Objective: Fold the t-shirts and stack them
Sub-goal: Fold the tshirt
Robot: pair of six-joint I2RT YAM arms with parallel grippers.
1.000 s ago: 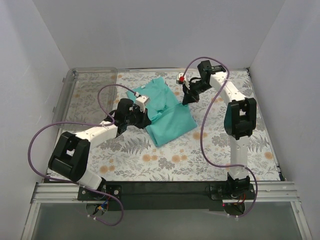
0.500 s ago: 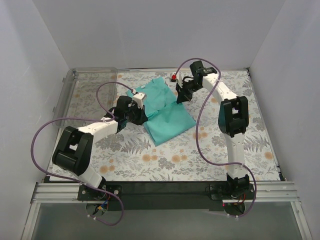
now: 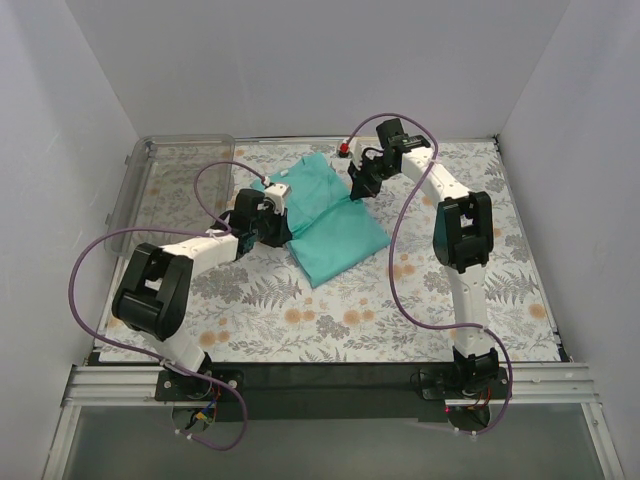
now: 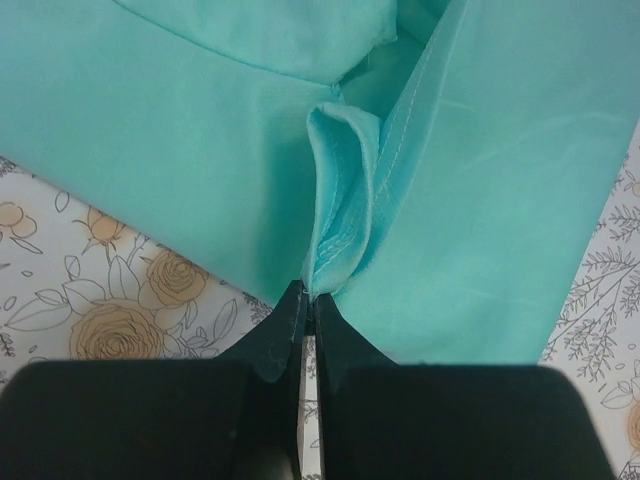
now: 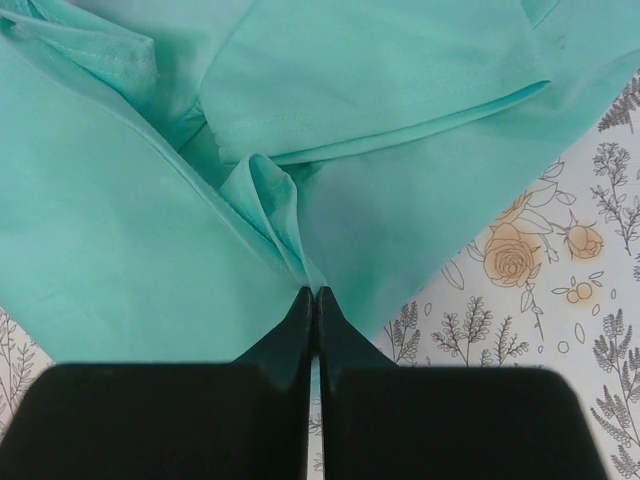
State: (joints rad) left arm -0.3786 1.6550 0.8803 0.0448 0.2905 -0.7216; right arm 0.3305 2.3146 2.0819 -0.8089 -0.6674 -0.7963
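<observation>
Nearest, in front of the t-shirt [image 3: 335,228], the flower-patterned table [image 3: 350,320] is showing bare between the cloth and the 2 arm bases. The teal-green t-shirt is lying partly folded on this table, a little beyond its middle, with 1 corner pointing toward the bases. At the left edge of the t-shirt, the left gripper [image 4: 308,297] is sitting low over the cloth. Its 2 black fingers are pressed together and are pinching a small fold of stitched fabric, which is rising as a narrow ridge just beyond the tips. At the far right edge of the t-shirt, the right gripper [image 5: 315,292] is reaching down from the bent right arm. Its fingers are also pressed together and are pinching a thin pleat of the cloth, just beside a hemmed edge that is running across the wrist view. Purple cables [image 3: 405,250] are looping from both arms on either side of the t-shirt. Farther away, to the left of the t-shirt and close to it, the clear plastic bin [image 3: 150,180] is standing at the far left corner.
</observation>
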